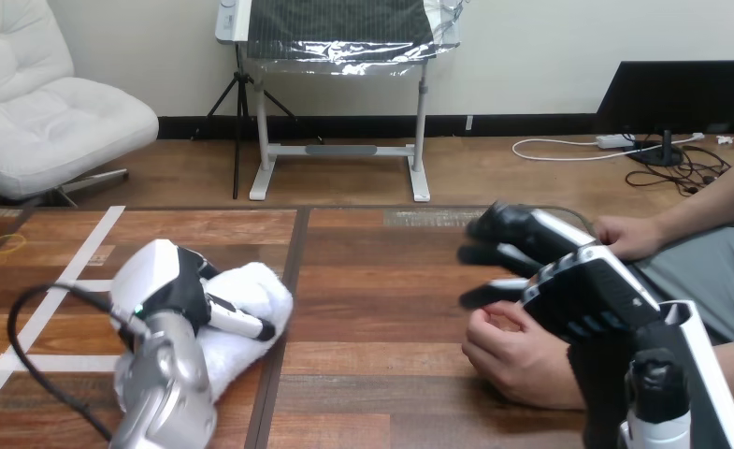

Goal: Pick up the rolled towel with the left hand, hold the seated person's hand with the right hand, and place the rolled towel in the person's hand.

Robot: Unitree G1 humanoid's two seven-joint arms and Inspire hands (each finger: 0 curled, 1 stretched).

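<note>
The rolled towel (255, 292) is white and lies on the wooden table (381, 271) at the left. My left hand (180, 285) grips its left part, with its fingers curled round the roll. At the right, my right hand (582, 290) hovers with its fingers stretched out toward the left. The person's hand (512, 351) lies loosely curled on the table just below and in front of that palm. I cannot tell whether the two touch; no finger wraps round it.
The person's other hand (629, 236) rests at the table's right edge behind my right hand. White tape lines (73, 271) cross the table's left part, and a yellow ring (7, 244) lies at the far left.
</note>
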